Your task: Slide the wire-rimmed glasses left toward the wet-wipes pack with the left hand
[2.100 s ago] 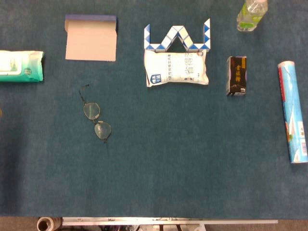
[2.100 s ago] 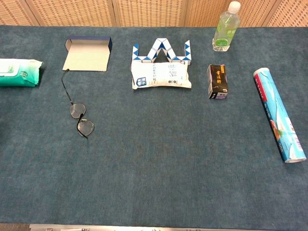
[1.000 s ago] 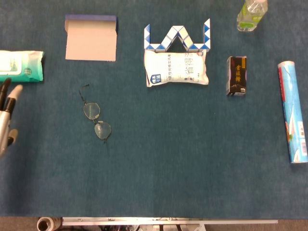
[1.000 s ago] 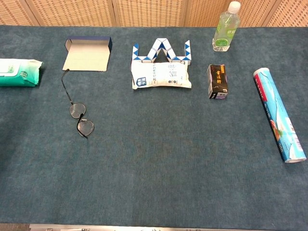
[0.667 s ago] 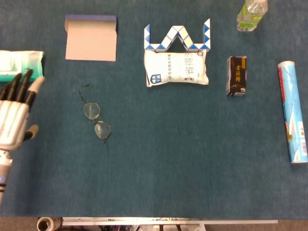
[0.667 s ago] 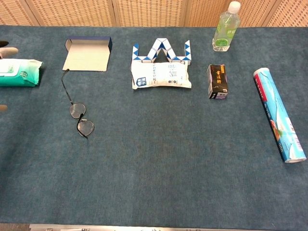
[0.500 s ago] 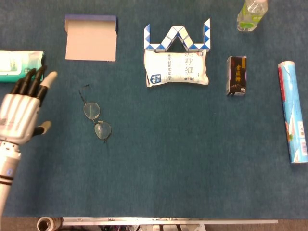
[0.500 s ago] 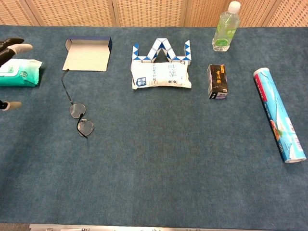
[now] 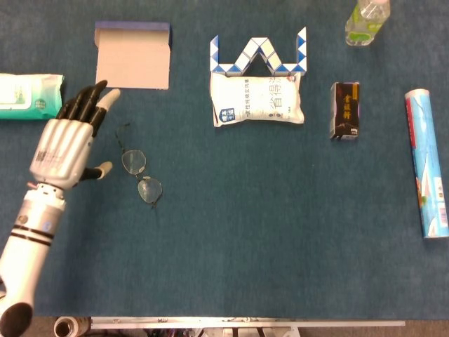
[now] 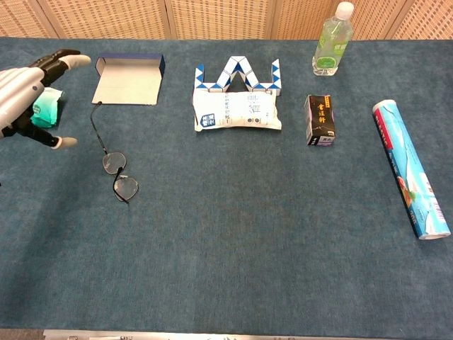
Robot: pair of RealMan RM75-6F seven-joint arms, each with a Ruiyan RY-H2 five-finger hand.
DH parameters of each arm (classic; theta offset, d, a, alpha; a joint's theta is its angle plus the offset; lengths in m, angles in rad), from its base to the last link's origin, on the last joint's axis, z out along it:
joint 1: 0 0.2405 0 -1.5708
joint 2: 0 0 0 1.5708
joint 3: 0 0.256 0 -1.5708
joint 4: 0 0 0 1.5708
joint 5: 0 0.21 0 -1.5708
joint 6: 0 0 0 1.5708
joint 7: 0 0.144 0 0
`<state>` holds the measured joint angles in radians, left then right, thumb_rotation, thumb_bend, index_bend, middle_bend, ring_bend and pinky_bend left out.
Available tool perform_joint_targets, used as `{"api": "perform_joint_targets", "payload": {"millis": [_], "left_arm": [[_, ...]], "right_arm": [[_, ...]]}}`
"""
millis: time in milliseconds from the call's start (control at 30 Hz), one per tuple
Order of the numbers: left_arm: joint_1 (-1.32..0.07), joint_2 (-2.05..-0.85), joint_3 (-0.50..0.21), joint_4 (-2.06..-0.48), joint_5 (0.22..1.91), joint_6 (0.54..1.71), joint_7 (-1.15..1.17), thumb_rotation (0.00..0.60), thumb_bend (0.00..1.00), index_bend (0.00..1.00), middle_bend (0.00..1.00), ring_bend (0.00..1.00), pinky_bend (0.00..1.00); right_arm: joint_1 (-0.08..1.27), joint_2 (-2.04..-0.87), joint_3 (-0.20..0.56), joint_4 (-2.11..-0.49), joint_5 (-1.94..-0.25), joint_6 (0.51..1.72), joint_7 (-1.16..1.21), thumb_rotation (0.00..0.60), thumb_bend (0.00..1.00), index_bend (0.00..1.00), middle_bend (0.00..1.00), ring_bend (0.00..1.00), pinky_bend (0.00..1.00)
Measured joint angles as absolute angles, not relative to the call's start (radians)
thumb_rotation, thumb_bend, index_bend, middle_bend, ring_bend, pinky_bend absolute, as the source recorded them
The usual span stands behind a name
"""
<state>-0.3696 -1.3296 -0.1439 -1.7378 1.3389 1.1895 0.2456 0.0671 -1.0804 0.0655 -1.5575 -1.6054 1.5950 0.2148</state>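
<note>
The wire-rimmed glasses [image 9: 141, 176] [image 10: 117, 173] lie flat on the blue cloth, left of centre, one thin temple arm reaching back toward the open box. The green and white wet-wipes pack [image 9: 30, 96] [image 10: 45, 111] sits at the far left; in the chest view my hand covers most of it. My left hand [image 9: 67, 143] [image 10: 27, 85] hovers open with fingers spread, just left of the glasses and not touching them. Its thumb points toward the lens farther from me. The right hand is out of both views.
An open box [image 9: 132, 58] lies behind the glasses. Further right are a blue and white folding puzzle [image 9: 258, 55], a white pouch [image 9: 257, 99], a dark carton [image 9: 345, 110], a clear bottle [image 9: 366, 21] and a long tube [image 9: 427, 161].
My left hand has come in from the left edge and moved right and forward, from beside the wipes pack to just left of the glasses. The glasses have not moved.
</note>
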Motion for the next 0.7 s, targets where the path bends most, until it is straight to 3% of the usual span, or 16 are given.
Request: {"api": "perform_joint_targets", "payload": {"millis": [700], "left_arm": [[-0.502, -1.463, -0.189, -1.659, 1.196, 1.105, 0.354, 0.600, 0.03, 0.01, 0.00, 0.00, 0.13]], "right_arm": [[0.064, -1.073, 0.071, -1.554, -1.596, 1.598, 0.238, 0.600, 0.16, 0.62, 0.34, 0.11, 0.28]]}}
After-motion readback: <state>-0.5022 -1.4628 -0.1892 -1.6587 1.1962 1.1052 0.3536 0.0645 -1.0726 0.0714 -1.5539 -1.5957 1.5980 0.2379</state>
